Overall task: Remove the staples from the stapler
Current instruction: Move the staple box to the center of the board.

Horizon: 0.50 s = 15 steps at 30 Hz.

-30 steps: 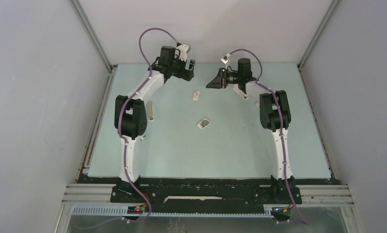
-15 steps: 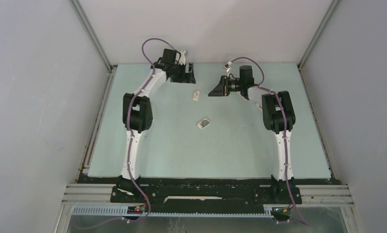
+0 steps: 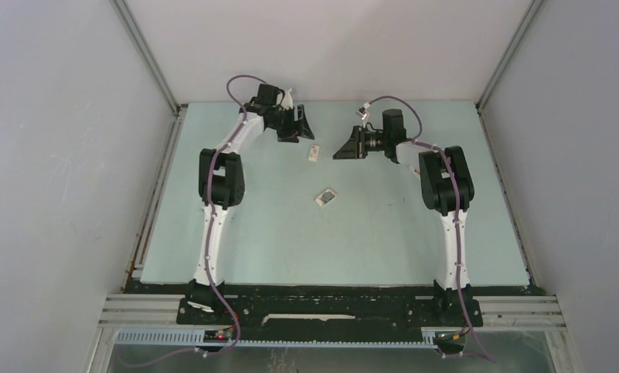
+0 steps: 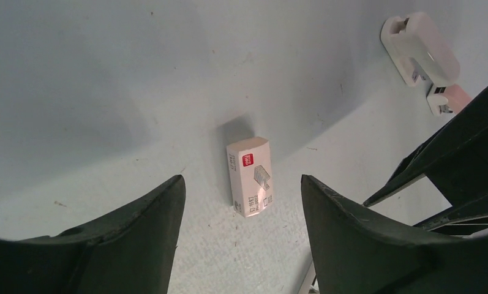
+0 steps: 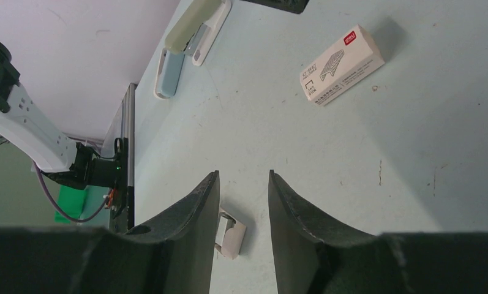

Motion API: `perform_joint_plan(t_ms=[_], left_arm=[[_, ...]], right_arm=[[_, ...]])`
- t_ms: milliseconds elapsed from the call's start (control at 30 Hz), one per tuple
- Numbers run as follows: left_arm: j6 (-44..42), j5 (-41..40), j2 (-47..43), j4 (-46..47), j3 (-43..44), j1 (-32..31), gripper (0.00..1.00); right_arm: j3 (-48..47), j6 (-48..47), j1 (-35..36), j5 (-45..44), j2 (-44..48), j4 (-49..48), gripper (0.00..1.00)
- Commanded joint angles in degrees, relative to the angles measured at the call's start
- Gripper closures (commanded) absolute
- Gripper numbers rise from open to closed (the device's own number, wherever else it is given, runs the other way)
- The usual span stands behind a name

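The white-and-black left arm point(image 3: 215, 183) and right arm point(image 3: 444, 185) both stretch far forward. The left gripper point(image 3: 301, 129) hovers just beyond-left of the small white rectangular cardboard box with a red label point(image 3: 313, 153), jaws wide apart. The right gripper point(image 5: 242, 177) hangs to the box's right, jaws narrowly parted and holding nothing.

White box point(image 3: 314, 153), small white piece point(image 3: 326, 197) nearer, room around both.

The small white rectangular cardboard box point(image 4: 249, 176) is smooth, with a faint sheen on its printed face. Beneath the box, the pale green tabletop point(image 4: 106, 92) looks matt, finely grained and scuffed. Either side of the box, the left gripper point(image 4: 241, 180) shows dull black plastic fingers point(image 4: 137, 245).
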<state>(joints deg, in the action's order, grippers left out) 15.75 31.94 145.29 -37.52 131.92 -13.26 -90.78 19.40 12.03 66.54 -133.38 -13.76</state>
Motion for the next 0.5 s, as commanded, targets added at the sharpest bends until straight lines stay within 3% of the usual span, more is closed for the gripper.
perform_joint_plan(t_ms=[0,467], left_arm=[[5.50,3.51,0.72,-0.27,4.43,0.45,0.27],[13.73,3.85,2.65,0.95,5.87,0.35,0.39]], right_arm=[[0.16,-0.21,0.10,0.54,5.06,-2.41,0.56],[0.33,1.50,-0.29,-0.44,5.06,-3.99,0.57]])
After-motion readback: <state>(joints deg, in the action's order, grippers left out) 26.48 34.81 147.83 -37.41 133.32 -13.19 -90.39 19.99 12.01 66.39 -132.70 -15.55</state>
